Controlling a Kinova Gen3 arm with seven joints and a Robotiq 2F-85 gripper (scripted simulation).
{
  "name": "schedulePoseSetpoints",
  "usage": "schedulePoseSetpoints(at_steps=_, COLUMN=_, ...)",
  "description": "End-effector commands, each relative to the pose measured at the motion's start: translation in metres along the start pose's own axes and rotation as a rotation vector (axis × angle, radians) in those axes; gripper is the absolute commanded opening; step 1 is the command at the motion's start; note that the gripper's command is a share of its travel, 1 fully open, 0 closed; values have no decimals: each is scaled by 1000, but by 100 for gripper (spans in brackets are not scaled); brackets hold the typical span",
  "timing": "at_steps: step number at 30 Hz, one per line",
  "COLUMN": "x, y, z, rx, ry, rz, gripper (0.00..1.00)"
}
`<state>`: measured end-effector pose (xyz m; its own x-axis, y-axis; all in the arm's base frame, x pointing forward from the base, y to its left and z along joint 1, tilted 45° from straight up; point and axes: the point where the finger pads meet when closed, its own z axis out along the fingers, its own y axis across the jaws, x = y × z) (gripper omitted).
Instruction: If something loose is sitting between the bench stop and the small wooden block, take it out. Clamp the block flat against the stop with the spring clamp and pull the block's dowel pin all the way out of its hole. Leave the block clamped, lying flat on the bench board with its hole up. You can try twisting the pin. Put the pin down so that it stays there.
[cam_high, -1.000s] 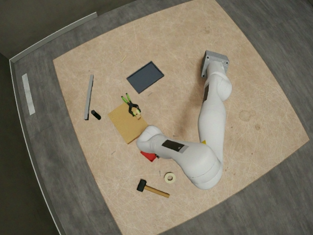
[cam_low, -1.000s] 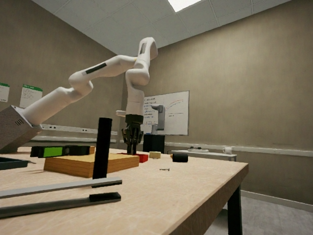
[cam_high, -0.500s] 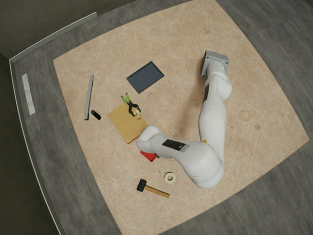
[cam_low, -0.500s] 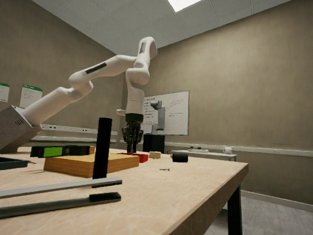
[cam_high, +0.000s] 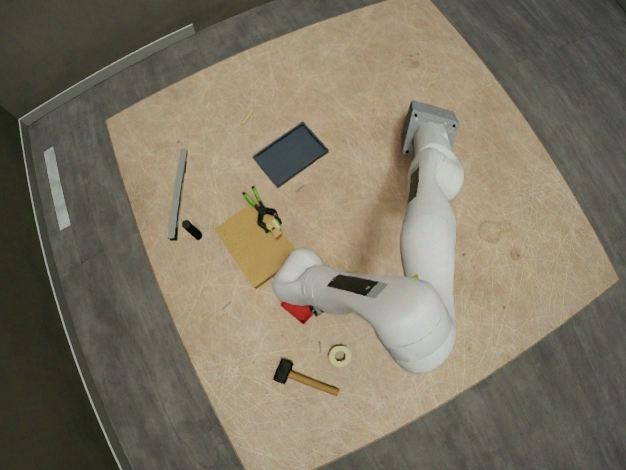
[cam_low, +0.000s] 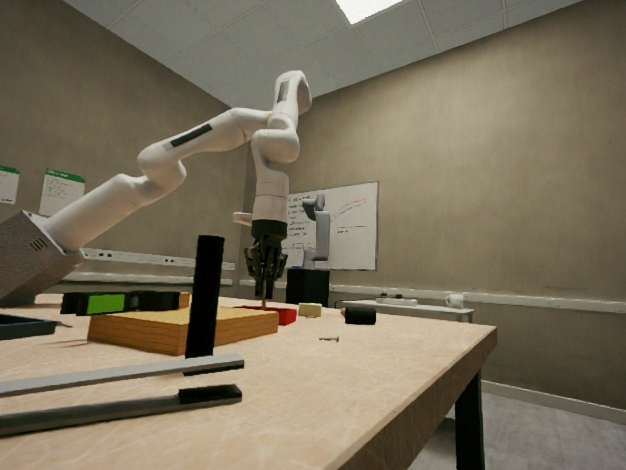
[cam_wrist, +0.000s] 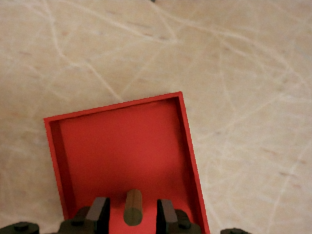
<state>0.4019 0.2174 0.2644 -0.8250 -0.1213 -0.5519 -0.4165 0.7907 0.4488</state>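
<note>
My gripper (cam_low: 263, 290) (cam_wrist: 133, 217) points down over the small red tray (cam_high: 297, 312) (cam_low: 288, 316) (cam_wrist: 120, 150). It is partly open. The dowel pin (cam_low: 263, 303) (cam_wrist: 133, 200) is upright between the fingertips, with a gap on each side in the wrist view, its lower part down in the tray. Whether it leans is hard to tell. The spring clamp (cam_high: 261, 207) (cam_low: 106, 303) with green handles lies on the bench board (cam_high: 252, 247) (cam_low: 227, 326), its jaws around the small pale wooden pieces (cam_high: 274, 231) at the board's edge. Block and stop are hard to tell apart, and the hole cannot be made out.
A dark tray (cam_high: 290, 154) lies beyond the clamp. A black cylinder (cam_high: 192, 230) (cam_low: 204, 298) stands near a grey bar (cam_high: 176, 194) (cam_low: 121, 374). A tape roll (cam_high: 331, 357) (cam_low: 309, 309) and a mallet (cam_high: 310, 382) (cam_low: 360, 315) lie past the red tray.
</note>
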Motion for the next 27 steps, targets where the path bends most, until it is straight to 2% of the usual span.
schedulePoseSetpoints(at_steps=1, x=0, y=0, z=-2, rx=0, ry=-1, rz=0, gripper=34)
schedulePoseSetpoints(at_steps=27, x=0, y=0, z=-44, rx=0, ry=-1, rz=0, gripper=34)
